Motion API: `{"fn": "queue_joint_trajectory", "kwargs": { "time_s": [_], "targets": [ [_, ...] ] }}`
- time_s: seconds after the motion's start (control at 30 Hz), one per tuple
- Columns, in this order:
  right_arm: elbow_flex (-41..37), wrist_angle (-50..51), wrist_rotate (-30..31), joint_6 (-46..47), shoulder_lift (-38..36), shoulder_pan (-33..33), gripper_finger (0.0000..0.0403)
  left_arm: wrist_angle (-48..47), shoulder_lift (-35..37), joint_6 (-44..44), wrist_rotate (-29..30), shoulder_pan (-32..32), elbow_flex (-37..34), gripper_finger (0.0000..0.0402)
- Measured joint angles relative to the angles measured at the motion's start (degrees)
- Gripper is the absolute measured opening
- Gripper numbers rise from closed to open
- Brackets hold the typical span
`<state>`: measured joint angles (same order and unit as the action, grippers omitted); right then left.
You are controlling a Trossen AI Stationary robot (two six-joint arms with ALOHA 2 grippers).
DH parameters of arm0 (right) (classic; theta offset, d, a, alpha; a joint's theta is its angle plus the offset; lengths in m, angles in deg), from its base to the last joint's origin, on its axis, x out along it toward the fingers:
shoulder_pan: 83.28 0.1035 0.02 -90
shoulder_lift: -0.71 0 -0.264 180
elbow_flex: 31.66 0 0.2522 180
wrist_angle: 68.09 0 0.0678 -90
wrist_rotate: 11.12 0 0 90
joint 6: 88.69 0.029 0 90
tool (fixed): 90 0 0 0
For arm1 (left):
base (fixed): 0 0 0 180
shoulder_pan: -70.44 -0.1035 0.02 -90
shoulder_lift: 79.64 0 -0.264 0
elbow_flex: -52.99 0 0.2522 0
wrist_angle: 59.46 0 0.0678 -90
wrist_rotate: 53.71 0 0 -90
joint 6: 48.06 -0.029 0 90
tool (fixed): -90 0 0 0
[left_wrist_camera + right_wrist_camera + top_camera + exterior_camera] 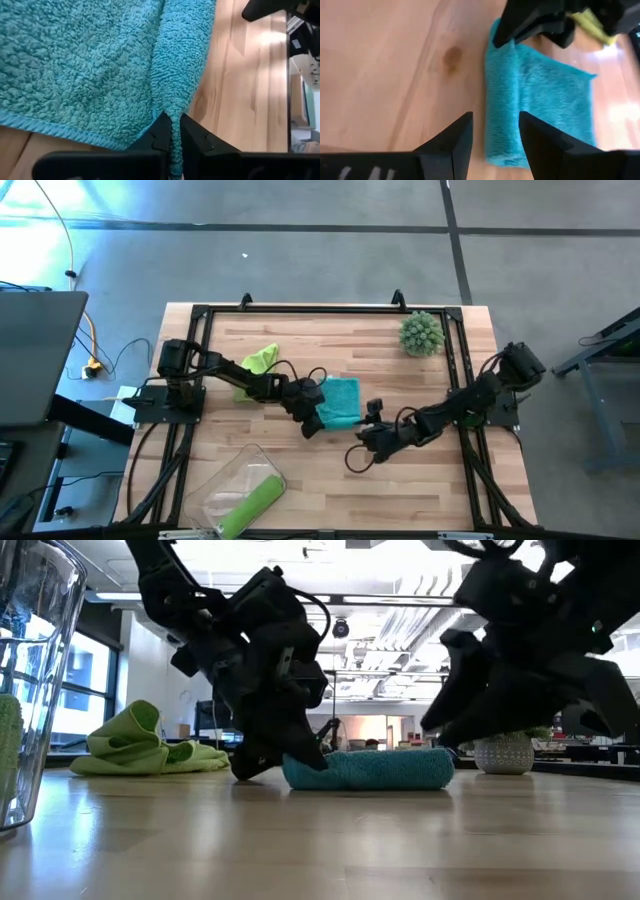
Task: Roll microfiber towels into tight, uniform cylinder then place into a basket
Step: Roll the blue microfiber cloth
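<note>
I have the left pincer [171, 131] pinched shut on the rolled edge of the teal towel [340, 400] at frame centre; a thin bite could slip and unroll it. My right pincer [495, 132] hovers open just beside. Lower left, the basket [222, 487] holds one rolled green towel [250, 505].

Open-plan office/lab: ceiling light strips [400, 615], concrete floor [300, 260], framed wooden table [330, 470].
</note>
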<state>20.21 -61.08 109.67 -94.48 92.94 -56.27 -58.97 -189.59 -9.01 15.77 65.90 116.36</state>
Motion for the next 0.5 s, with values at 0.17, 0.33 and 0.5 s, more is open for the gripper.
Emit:
{"fn": "queue_joint_trajectory", "kwargs": {
  "time_s": [0.17,0.33,0.5],
  "targets": [
    [0.0,-0.9,-1.4,3.2,3.2,-0.1,0.0151,-0.8,-0.1,0.5,1.2,0.0,0.8,0.0012],
    [0.1,-1.3,1.0,3.3,6.0,-0.1,0.0151,-1.0,-0.1,0.5,1.6,0.1,0.9,0.0012],
    [0.1,-2.4,4.5,3.4,7.4,-0.4,0.0151,-1.2,-0.1,0.4,1.8,0.1,1.0,0.0012]
  ]
}}
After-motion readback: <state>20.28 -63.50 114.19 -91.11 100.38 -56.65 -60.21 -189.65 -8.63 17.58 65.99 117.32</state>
